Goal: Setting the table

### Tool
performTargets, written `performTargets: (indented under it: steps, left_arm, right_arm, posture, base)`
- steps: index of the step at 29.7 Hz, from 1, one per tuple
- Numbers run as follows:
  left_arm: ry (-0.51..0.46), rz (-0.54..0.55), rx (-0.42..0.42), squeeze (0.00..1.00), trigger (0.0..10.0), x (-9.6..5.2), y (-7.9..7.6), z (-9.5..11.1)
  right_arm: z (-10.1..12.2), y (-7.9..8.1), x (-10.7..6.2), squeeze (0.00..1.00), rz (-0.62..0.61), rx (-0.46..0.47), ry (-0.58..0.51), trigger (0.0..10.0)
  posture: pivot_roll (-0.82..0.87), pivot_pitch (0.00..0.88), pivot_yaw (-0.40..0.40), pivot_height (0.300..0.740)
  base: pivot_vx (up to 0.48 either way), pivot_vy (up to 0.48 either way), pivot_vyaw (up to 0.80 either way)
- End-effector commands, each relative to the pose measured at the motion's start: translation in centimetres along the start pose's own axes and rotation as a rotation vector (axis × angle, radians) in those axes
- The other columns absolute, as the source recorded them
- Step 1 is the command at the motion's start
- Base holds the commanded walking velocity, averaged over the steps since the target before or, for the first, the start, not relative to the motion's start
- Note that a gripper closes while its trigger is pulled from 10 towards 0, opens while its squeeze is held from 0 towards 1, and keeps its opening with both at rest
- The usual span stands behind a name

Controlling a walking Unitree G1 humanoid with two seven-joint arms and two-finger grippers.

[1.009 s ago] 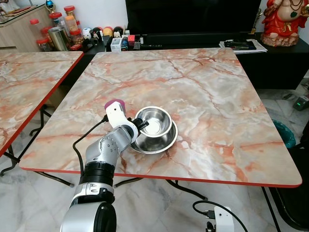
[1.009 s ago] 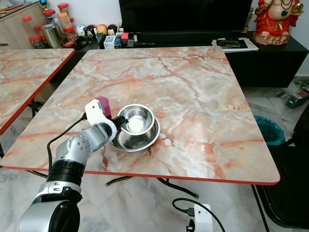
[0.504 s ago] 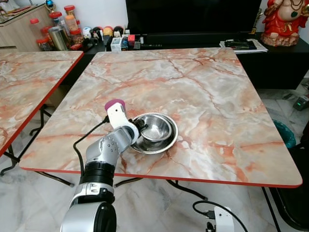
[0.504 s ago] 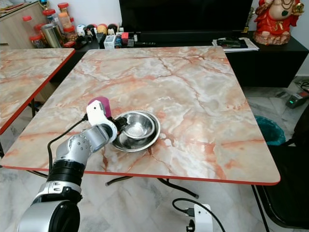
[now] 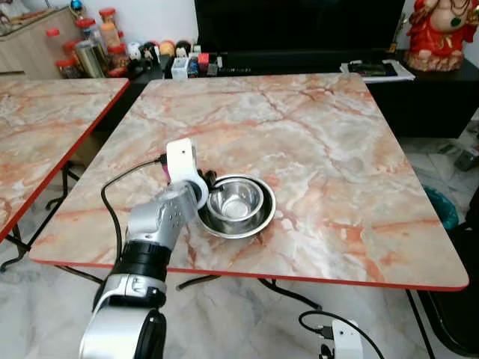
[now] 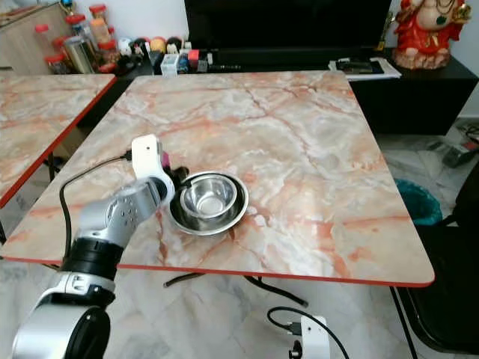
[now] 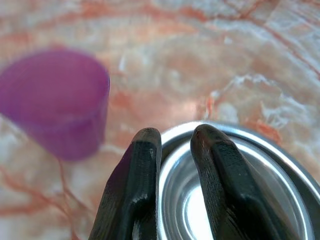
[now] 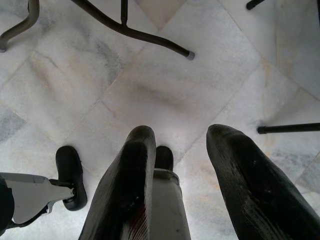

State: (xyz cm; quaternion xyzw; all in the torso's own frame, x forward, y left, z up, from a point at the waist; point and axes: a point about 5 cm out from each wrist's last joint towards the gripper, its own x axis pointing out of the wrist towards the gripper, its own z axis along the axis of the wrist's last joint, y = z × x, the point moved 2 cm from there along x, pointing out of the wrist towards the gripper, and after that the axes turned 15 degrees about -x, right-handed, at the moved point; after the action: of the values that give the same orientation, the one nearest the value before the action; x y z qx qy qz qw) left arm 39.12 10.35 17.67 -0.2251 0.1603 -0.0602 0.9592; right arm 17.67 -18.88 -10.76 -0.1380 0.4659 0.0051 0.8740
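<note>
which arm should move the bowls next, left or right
Left. Its gripper is at the bowls on the table, fingers straddling the rim. The right gripper hangs over the floor.

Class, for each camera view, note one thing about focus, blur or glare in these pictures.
Left wrist view: the purple cup is soft, out of focus; the left gripper fingers are sharper. Eye views: slightly blurry, with bright highlights inside the steel bowls and a sheen on the marble table. Right wrist view: evenly lit floor, right gripper fingers slightly soft.
</note>
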Motion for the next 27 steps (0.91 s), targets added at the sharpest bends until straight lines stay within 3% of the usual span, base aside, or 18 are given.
performTargets:
  steps: [1, 8, 13, 15, 16, 17, 18, 20, 27]
  left_arm:
    - [-0.047, -0.017, 0.111, 0.00, 10.0, -0.3, -0.8, 1.4]
    - [-0.122, -0.041, 0.241, 0.00, 10.0, -1.0, -1.4, 3.1]
    - [-0.324, -0.058, 0.289, 0.00, 10.0, -2.0, -1.7, 6.0]
    - [-0.324, -0.059, 0.290, 0.00, 10.0, -2.0, -1.7, 6.0]
    - [-0.382, -0.051, 0.313, 0.00, 10.0, -2.3, -1.3, 6.6]
    - [-0.517, -0.032, 0.341, 0.00, 10.0, -3.1, -0.4, 7.9]
    - [-0.517, -0.032, 0.341, 0.00, 10.0, -3.1, -0.4, 7.9]
    - [-0.627, 0.034, 0.435, 0.00, 10.0, -3.9, 0.9, 8.8]
    - [-0.671, 0.041, 0.472, 0.00, 10.0, -4.2, 1.4, 8.9]
  right_arm:
    - [0.3, 0.2, 0.1, 0.00, 0.003, 0.008, -0.002, 10.0]
    - [0.5, 0.0, 0.1, 0.00, 0.004, 0.002, -0.004, 10.0]
    - [0.8, -0.1, 0.2, 0.00, 0.003, -0.002, -0.010, 10.0]
    - [0.8, -0.1, 0.2, 0.00, 0.003, -0.002, -0.010, 10.0]
    - [1.0, -0.2, 0.2, 0.00, 0.001, -0.004, -0.014, 10.0]
    - [1.3, -0.4, 0.3, 0.00, 0.000, -0.008, -0.023, 10.0]
    - [1.3, -0.4, 0.3, 0.00, 0.000, -0.008, -0.023, 10.0]
    - [1.6, -0.5, 0.3, 0.00, -0.001, -0.014, -0.030, 10.0]
    - [1.7, -0.6, 0.3, 0.00, -0.001, -0.015, -0.033, 10.0]
  posture:
    - [0.07, 0.000, 0.078, 0.740]
    - [0.07, 0.000, 0.069, 0.740]
    - [0.07, 0.000, 0.061, 0.740]
    - [0.07, 0.000, 0.061, 0.740]
    - [0.06, 0.000, 0.050, 0.740]
    - [0.06, 0.000, 0.046, 0.740]
    - [0.06, 0.000, 0.046, 0.740]
    - [0.07, 0.000, 0.042, 0.740]
    - [0.07, 0.000, 0.042, 0.740]
  base:
    - [0.000, 0.000, 0.00]
    - [0.000, 0.000, 0.00]
    - [0.000, 0.000, 0.00]
    - [0.000, 0.000, 0.00]
    - [0.000, 0.000, 0.00]
    - [0.000, 0.000, 0.00]
    - [0.000, 0.000, 0.00]
    - [0.000, 0.000, 0.00]
    - [0.000, 0.000, 0.00]
